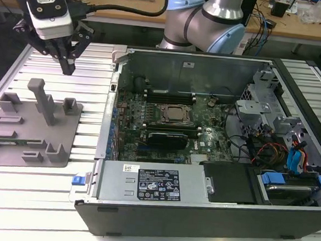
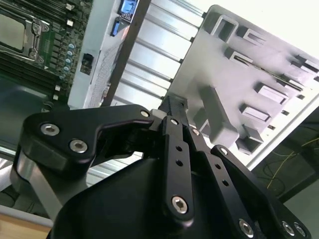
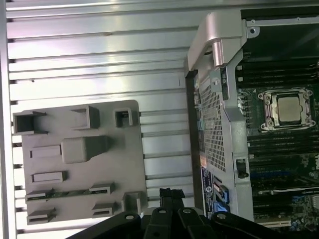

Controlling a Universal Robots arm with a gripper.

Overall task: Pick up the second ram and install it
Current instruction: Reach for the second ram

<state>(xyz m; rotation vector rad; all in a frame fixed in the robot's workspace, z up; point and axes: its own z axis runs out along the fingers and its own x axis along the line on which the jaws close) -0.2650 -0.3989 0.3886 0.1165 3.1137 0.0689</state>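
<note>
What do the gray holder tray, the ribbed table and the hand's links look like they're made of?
The gray holder tray is matte, uniform gray with blocky posts, probably plastic. The ribbed table has bright silvery slats with glare, likely bare aluminium. The hand has smooth black bolted links, either metal or hard plastic; the look leaves it open.

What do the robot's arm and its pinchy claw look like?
The arm is a fat silver tube with light blue caps and a dark ring. The gripper has a white-grey box body and thin black linked fingers with silver screws. A black cable runs between them.
</note>
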